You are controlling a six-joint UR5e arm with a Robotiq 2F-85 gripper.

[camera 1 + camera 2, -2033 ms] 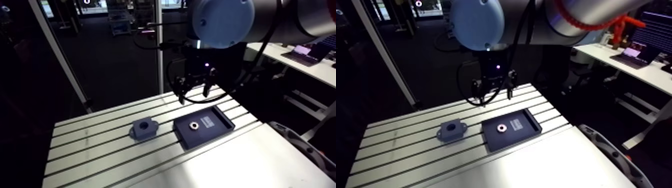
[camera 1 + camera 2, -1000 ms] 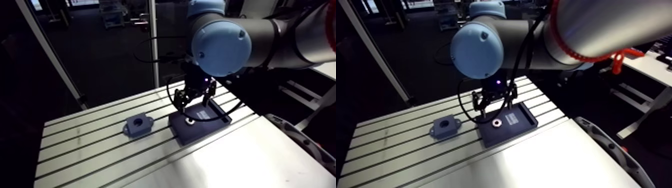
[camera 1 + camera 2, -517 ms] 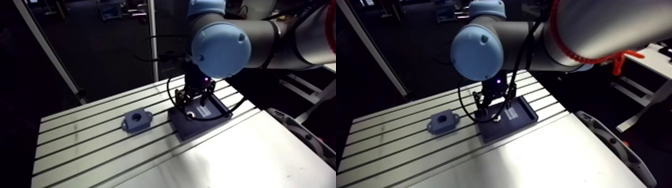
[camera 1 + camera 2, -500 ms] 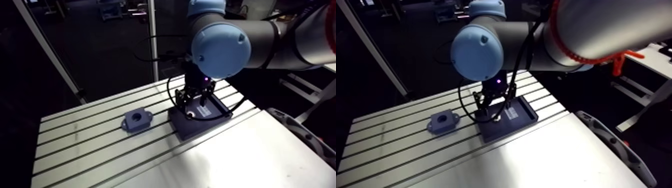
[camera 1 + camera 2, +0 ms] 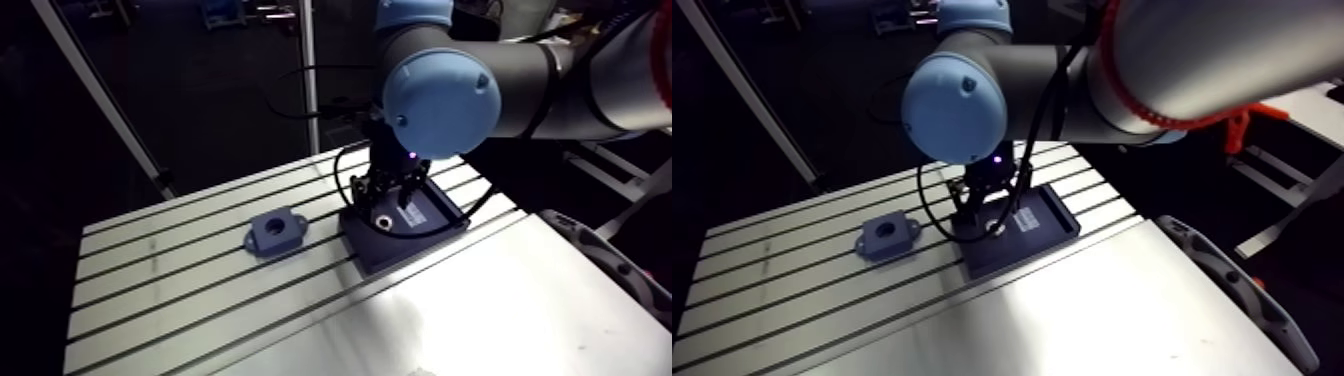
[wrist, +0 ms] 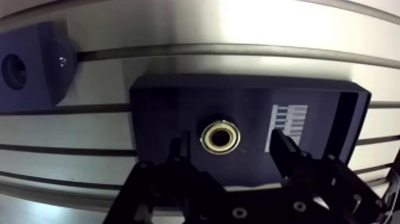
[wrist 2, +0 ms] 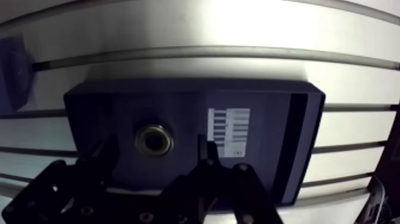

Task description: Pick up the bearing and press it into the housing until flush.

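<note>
We hold the gripper (image 6: 229,148) wide open over the dark tray (image 6: 172,110), one finger to each side of the bearing (image 6: 220,137), not touching, lined up for the grasp. The housing (image 6: 27,68) sits apart on the table (image 6: 250,24), hole up to take it

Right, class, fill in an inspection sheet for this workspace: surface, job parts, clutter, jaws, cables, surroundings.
Surface: slotted aluminium table.
Bearing: lying flat in the dark tray, not yet gripped.
Housing: on the table beside the tray, apart from it, bore empty.
Clutter: nothing seen.
Jaws: open, one either side of the bearing, not touching it.
Cables: nothing seen loose on the table.
Surroundings: glass partition with shelving behind it, white desk off to the right.
</note>
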